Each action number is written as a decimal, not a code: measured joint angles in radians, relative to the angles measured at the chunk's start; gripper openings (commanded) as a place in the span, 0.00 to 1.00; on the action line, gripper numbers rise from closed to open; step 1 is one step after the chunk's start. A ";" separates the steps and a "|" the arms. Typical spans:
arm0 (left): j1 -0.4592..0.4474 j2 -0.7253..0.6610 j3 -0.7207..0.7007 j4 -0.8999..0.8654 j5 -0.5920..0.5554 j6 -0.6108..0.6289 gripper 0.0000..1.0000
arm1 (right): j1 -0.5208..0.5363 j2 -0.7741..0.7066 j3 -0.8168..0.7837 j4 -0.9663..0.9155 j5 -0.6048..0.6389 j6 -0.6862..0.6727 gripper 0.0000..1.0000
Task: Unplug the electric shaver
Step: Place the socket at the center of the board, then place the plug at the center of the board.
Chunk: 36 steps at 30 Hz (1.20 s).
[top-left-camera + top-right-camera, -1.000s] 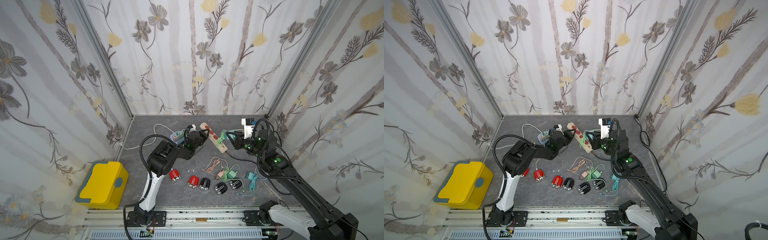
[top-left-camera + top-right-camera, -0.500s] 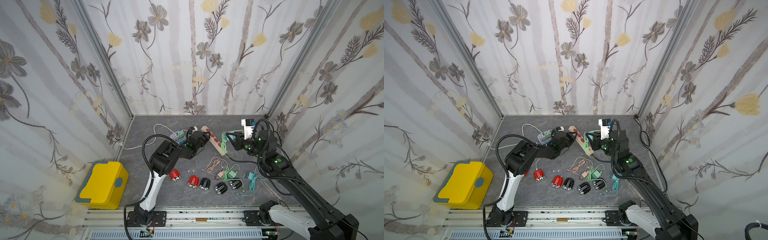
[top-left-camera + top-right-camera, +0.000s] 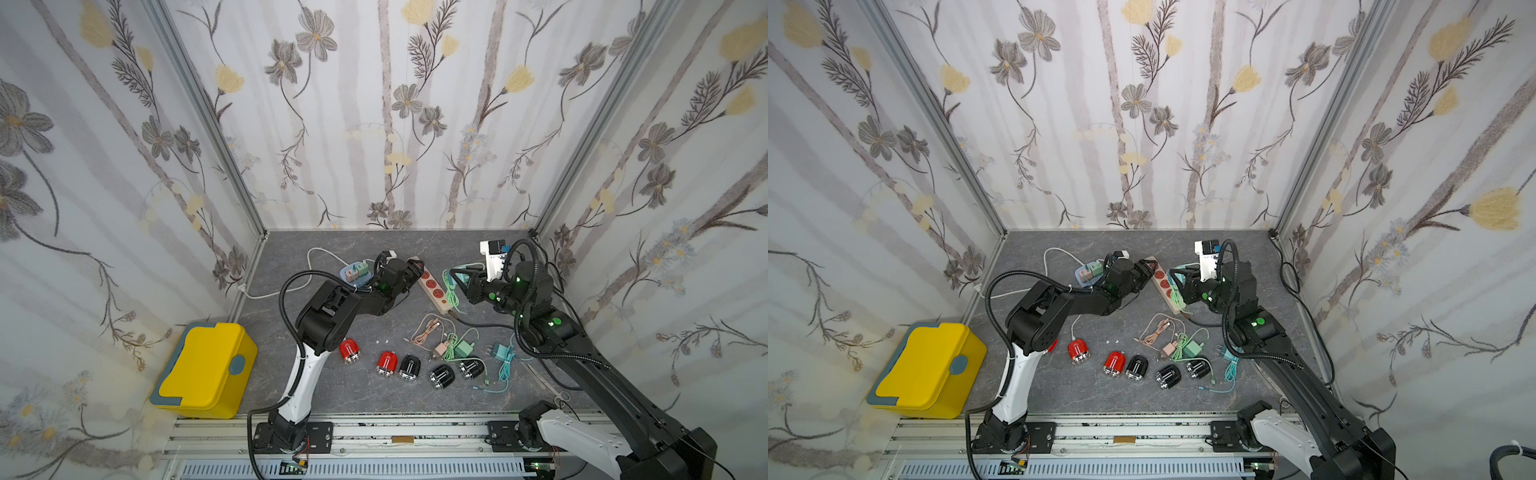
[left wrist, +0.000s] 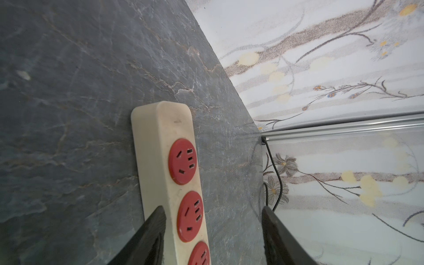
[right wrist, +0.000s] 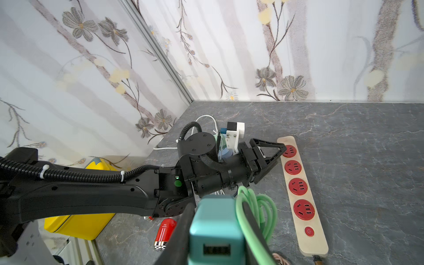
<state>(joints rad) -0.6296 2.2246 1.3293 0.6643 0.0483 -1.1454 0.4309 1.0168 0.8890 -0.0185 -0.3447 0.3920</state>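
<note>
Since the earlier frame the left hand (image 3: 417,266) has let go: its jaws, then clamped on the upper end of the power strip (image 3: 434,289), now stand spread. The left wrist view shows one finger at the strip's edge and the other well clear over bare table (image 4: 68,91). Whether that near finger touches the strip I cannot tell.

In both top views the strip lies at the middle of the frame, its long axis running from upper left down to lower right. All four red sockets are bare in the right wrist view. The task's thing, a teal plug (image 5: 215,220) with a green cord (image 5: 259,206) looped beside it, sits clenched in the right hand (image 3: 456,277). That hand hangs just right of the strip's middle in a top view, with the plug apart from the sockets.

By my judgement the pull is done, and the coming move belongs to the right hand, which carries the plug. It should travel up to the strip, toward the left of the frame, across the long axis. Which shaver in the row (image 3: 409,368) at the lower middle the cord serves, I cannot tell.
</note>
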 measured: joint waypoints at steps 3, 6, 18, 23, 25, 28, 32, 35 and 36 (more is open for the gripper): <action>0.001 -0.045 -0.018 -0.034 0.002 0.032 0.74 | 0.003 0.013 -0.002 0.019 -0.042 0.007 0.11; 0.003 -0.110 -0.063 -0.064 0.008 0.078 0.86 | 0.017 0.033 -0.003 0.044 -0.078 0.019 0.11; 0.053 -0.520 -0.380 -0.176 0.042 0.327 1.00 | 0.143 0.163 0.033 0.143 -0.121 0.047 0.12; 0.093 -0.732 -0.562 -0.240 0.058 0.406 1.00 | 0.177 0.215 0.033 0.194 -0.124 0.072 0.13; 0.111 -0.813 -0.624 -0.277 0.057 0.421 1.00 | 0.188 0.238 0.033 0.219 -0.129 0.088 0.13; 0.129 -0.936 -0.712 -0.313 0.058 0.438 1.00 | 0.203 0.277 0.032 0.253 -0.129 0.105 0.12; 0.150 -1.059 -0.792 -0.358 0.058 0.450 1.00 | 0.216 0.334 0.012 0.298 -0.127 0.133 0.12; 0.151 -1.098 -0.822 -0.372 0.081 0.475 1.00 | 0.222 0.379 -0.007 0.307 -0.116 0.151 0.11; 0.151 -1.102 -0.828 -0.376 0.101 0.488 1.00 | 0.222 0.393 -0.015 0.313 -0.112 0.158 0.11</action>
<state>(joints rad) -0.4782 1.1225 0.5014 0.2886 0.1490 -0.6575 0.6533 1.4101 0.8738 0.2943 -0.4564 0.5503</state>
